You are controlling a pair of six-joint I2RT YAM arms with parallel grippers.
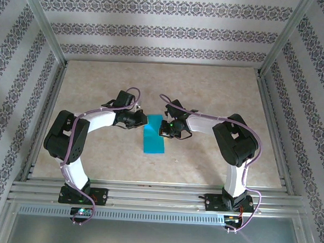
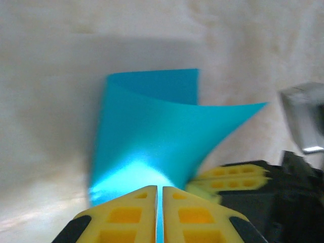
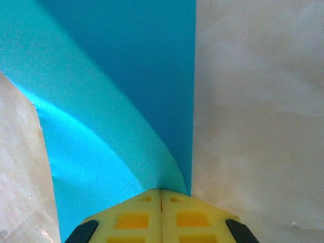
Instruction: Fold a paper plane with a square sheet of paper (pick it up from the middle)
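Three walls (image 1: 156, 30) papered in white with grey ornate bands enclose a beige, marbled table (image 1: 219, 92). Silver metal posts (image 1: 45, 26) stand at the far corners, and the light seems soft and even.

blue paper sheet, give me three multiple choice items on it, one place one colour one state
1. Where is the sheet of paper in the top view?
A. against the far wall
B. between the left end effector and the right end effector
C. beside the right arm's base

2. What colour is the sheet?
A. teal-blue
B. red
C. white

3. What is the right end effector doing?
A. standing wide open
B. holding a pen
C. shut on the sheet

Answers:
1 B: the top view shows the sheet mid-scene with one end effector at each side of its far end.
2 A: it is bright teal-blue in all three views.
3 C: the right wrist view shows the yellow fingers pressed together at the sheet's edge, with the sheet curling up from there.
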